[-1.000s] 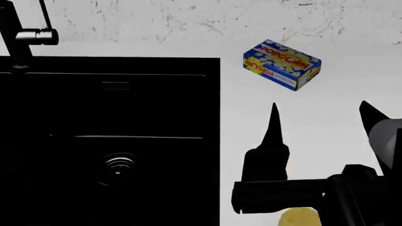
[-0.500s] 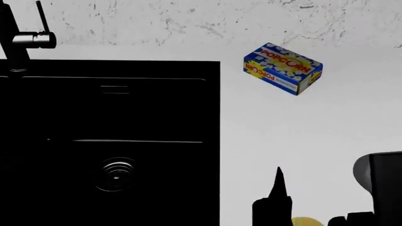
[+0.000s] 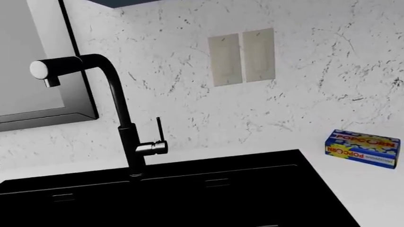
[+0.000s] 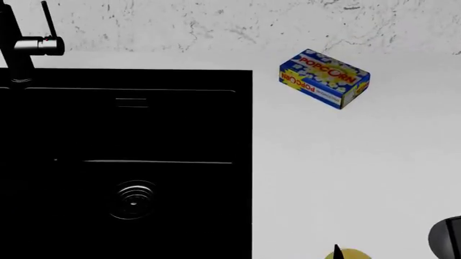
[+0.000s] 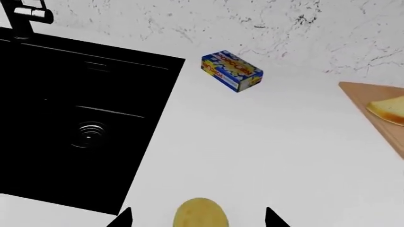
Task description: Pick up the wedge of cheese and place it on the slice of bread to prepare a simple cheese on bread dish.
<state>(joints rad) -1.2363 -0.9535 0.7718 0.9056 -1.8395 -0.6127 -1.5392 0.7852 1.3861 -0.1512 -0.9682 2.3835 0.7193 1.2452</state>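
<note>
- right now the wedge of cheese (image 5: 200, 213) lies free on the white tabletop (image 5: 277, 142), centred in the gap between the 2 tips of the right tool (image 5: 198, 216), touching neither.
- those tips stand spread wide, pinching nothing.
- the slice of bread (image 5: 390, 109) sits on the wooden board (image 5: 369, 97), well apart from the cheese, on the side away from the sink (image 5: 69, 118).
- the right arm is clearly nearer; the left tool is out of view.
</note>
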